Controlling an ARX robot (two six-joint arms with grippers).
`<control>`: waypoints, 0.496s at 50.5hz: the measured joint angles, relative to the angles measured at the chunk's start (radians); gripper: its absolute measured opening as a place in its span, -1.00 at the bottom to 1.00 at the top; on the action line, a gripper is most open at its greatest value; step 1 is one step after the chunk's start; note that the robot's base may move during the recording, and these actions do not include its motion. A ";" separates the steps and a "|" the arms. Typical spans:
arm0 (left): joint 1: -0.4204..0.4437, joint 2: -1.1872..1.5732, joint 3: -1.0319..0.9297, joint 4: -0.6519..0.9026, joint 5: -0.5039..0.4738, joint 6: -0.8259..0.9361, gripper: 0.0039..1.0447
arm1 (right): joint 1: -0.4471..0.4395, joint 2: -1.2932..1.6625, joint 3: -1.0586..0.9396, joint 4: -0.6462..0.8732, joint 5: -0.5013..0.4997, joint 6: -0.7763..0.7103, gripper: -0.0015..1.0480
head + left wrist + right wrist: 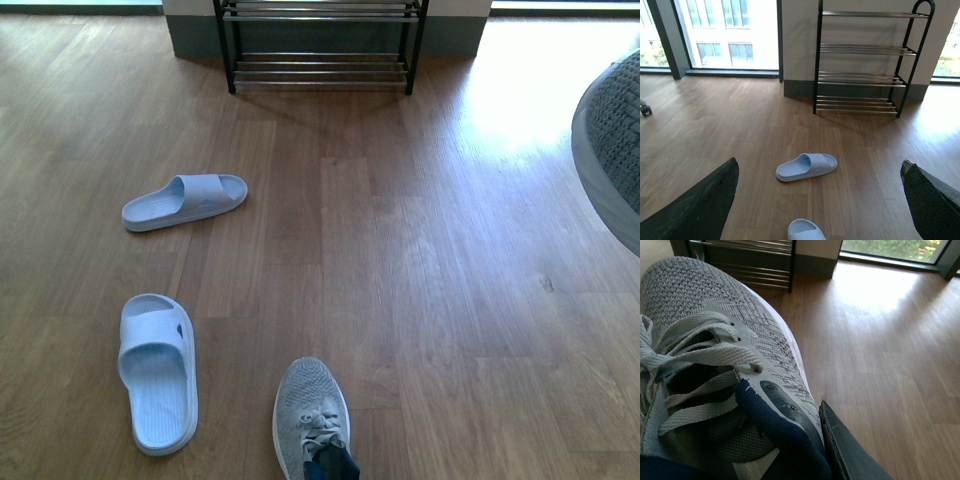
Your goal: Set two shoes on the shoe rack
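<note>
Status: right gripper (810,440) has its jaws clenched on the held sneaker (710,315) at the collar. One finger (852,455) sits outside the navy lining; the other is hidden, presumably inside the shoe. In the front view that sneaker hangs clear of the floor (420,260) at the right edge, well short of the shoe rack (320,45), which stands against the far wall. Left gripper (819,165) is released, jaws wide apart with nothing between them, above the floor. The second sneaker (311,420) lies on the floor close to us, toe toward the rack. The near slide (158,372) is just to its left, and the far slide (186,200) lies further on, crosswise, between us and the rack. Handling, our read: the knit upper is soft and will crush under the jaws, so the collar pinch works only as far as the heel rim is stiff. The sole looks thick but light, so expect the toe to sag and swing. Set it sole-down across the bars, or it may tip through a gap. The slides are one-piece rubber: light, springy, probably a bit slick. Take them by the strap, one finger under it. One shoe in hand and none on the tiers in view, so we'd call it early in the task.
</note>
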 joint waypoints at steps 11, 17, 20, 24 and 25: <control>0.000 0.000 0.000 0.000 0.000 0.000 0.83 | -0.001 -0.001 -0.003 0.000 0.009 0.001 -0.97; 0.000 0.000 0.000 0.000 0.000 0.000 0.83 | -0.001 0.000 -0.003 0.000 0.003 0.002 -0.97; 0.000 0.000 0.000 0.000 0.000 0.000 0.83 | 0.000 0.000 -0.003 0.000 0.000 0.002 -0.97; 0.000 0.000 0.000 0.000 -0.004 0.000 0.83 | -0.001 -0.001 -0.004 -0.001 0.000 0.002 -0.97; 0.000 0.000 0.000 0.000 -0.005 0.000 0.83 | -0.001 -0.001 -0.003 -0.001 -0.002 0.002 -0.97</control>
